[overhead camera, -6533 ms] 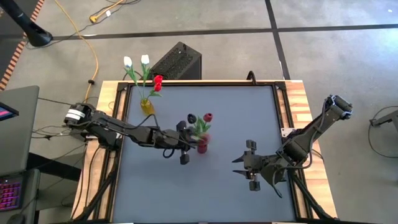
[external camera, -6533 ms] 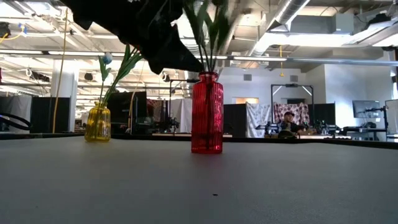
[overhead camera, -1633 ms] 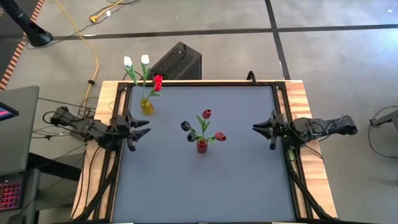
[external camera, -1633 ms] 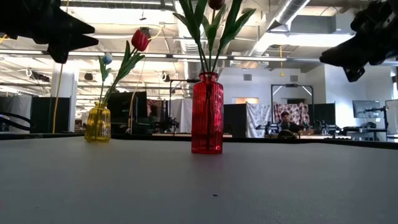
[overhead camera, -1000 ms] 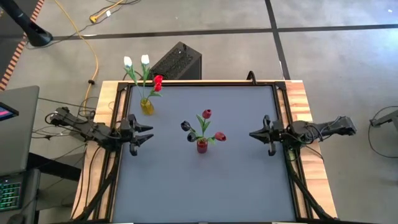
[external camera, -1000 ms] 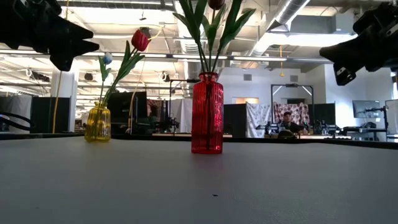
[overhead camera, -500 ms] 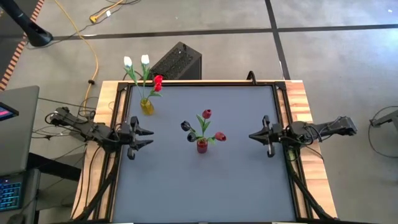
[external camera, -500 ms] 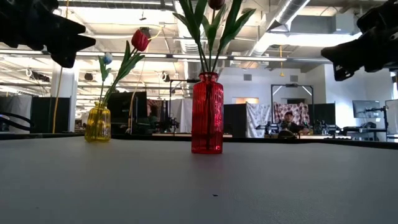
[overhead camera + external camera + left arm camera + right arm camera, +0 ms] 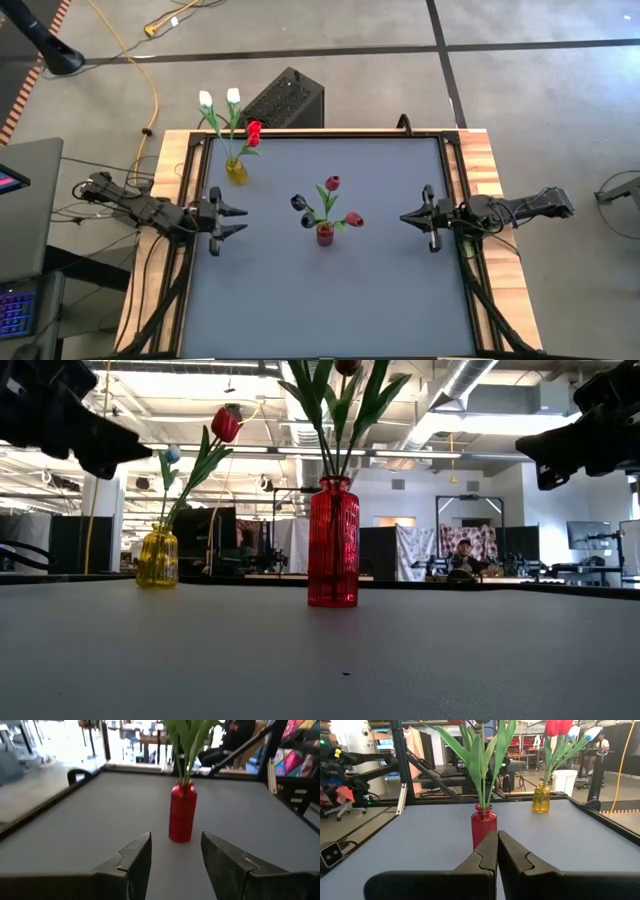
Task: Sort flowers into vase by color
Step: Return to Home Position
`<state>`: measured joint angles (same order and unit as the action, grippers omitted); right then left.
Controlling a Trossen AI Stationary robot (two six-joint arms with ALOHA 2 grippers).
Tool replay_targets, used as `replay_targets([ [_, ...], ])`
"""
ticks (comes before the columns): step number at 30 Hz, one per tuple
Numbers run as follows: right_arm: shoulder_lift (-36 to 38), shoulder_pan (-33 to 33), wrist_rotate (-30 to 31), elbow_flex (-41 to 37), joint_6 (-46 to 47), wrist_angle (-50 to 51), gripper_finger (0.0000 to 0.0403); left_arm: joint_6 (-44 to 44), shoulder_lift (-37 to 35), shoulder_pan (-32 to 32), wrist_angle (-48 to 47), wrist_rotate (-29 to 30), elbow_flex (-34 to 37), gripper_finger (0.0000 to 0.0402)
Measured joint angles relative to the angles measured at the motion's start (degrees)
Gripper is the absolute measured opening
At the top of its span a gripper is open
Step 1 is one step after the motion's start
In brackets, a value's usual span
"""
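Grey table [image 9: 380, 290], red vase [image 9: 333, 540] holding flowers [image 9: 333, 184] — upright

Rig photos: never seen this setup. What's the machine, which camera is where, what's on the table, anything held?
It is a robot with two dark arms at a table, each ending in a two-finger claw. One picture looks straight down, one level across the tabletop, two come from wrist cameras. The left claw is open, the right claw shut; both hang at the table's sides, holding nothing. A red vase mid-table holds red and dark tulips. A yellow vase near a corner on the left arm's side holds white tulips and two red tulips.
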<state>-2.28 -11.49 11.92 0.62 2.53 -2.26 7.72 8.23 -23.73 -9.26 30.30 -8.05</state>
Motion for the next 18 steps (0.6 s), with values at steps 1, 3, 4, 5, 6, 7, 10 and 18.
replay_targets([
  [1, 0.0, 0.0, 0.0, 0.0, 0.0, 0.0, 0.0037, 1.0, 0.0, 0.0, -1.1, 0.0, 0.0, 0.016],
  [3, 0.0, 0.0, 0.0, 0.0, 0.0, 0.0, 0.0037, 5.5, 0.0, 0.0, -3.9, -0.3, 0.0, 0.016],
  [4, 0.0, 0.0, 0.0, 0.0, 0.0, 0.0, 0.0037, 7.5, 0.0, 0.0, -5.5, -0.7, 0.0, 0.016],
  [5, 0.0, 0.0, 0.0, 0.0, 0.0, 0.0, 0.0037, 9.0, 0.0, 0.0, -7.0, -1.0, 0.0, 0.016],
  [6, 0.0, 0.0, 0.0, 0.0, 0.0, 0.0, 0.0037, 10.0, 0.0, 0.0, -8.2, -1.3, 0.0, 0.016],
  [7, 0.0, 0.0, 0.0, 0.0, 0.0, 0.0, 0.0037, 10.6, 0.0, 0.0, -9.5, -1.4, 0.0, 0.016],
  [10, 0.0, 0.0, 0.0, -0.1, 0.0, 0.1, 0.0037, 10.8, 0.0, 0.0, -12.9, -1.4, 0.0, 0.016],
  [18, 0.0, 0.0, 0.1, -0.1, 0.0, 0.1, 0.0037, 6.1, 0.0, 0.0, -15.5, -1.5, -0.3, 0.016],
])
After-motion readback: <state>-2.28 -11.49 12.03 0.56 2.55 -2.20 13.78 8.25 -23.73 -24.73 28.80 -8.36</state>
